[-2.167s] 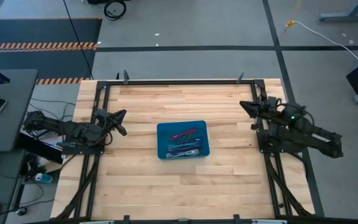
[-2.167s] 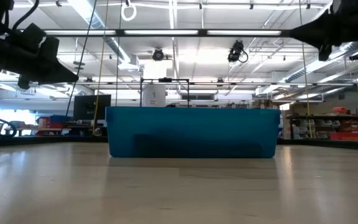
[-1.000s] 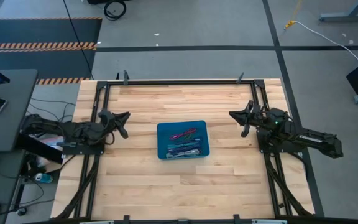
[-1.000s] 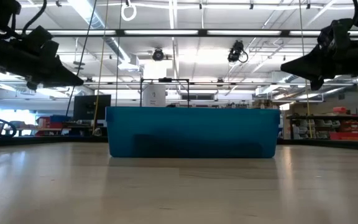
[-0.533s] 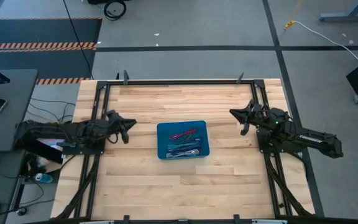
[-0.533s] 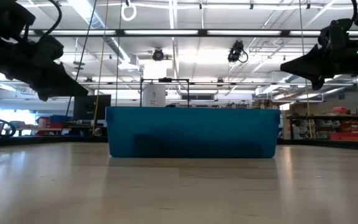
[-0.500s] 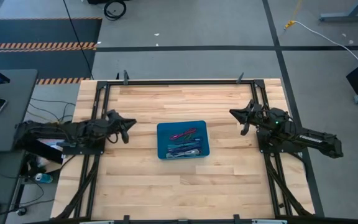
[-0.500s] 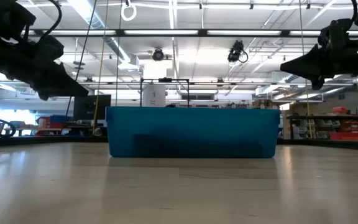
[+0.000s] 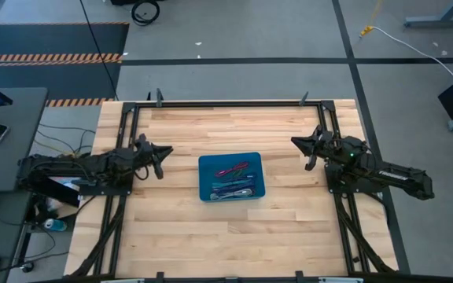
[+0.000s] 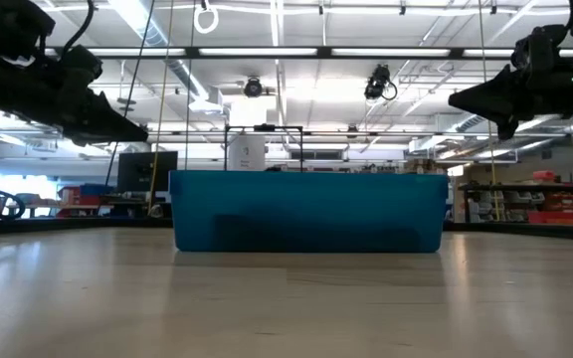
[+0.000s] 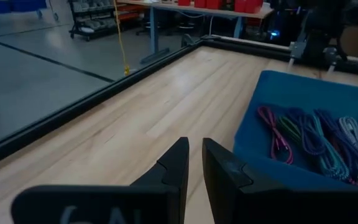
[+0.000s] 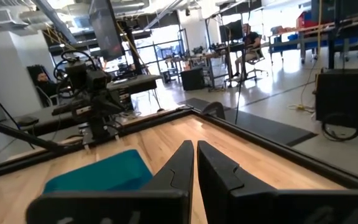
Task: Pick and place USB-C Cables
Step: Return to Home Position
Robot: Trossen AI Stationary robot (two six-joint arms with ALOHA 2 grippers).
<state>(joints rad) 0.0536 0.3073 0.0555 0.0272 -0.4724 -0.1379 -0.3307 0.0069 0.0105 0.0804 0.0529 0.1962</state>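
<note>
The USB-C cables [image 9: 233,180] lie as several folded bundles on the floor of a blue tray [image 9: 208,166] at mid-table. The left wrist view shows magenta [image 11: 271,133], green [image 11: 289,130], blue-purple [image 11: 306,134], teal [image 11: 325,148] and grey [image 11: 353,136] bundles side by side. My left gripper [image 9: 164,152] hovers left of the tray, slightly open and pointing at it [image 11: 194,151]. My right gripper [image 9: 296,142] hovers to the tray's right, shut [image 12: 195,149]. In the low view both grippers [image 10: 139,131] [image 10: 458,100] hang above the tray wall [image 10: 306,211], which hides the cables.
A black metal frame [image 9: 226,103] runs along the table's far edge and down both sides. Bare wood surrounds the tray [image 11: 261,155] on all sides. A desk with a monitor and loose wiring [image 9: 6,134] stands beyond the left edge.
My left gripper has moved toward the table's right, nearing the blue tray's left side, still above the table. The right arm has moved down, and the tray and cables lie as before.
</note>
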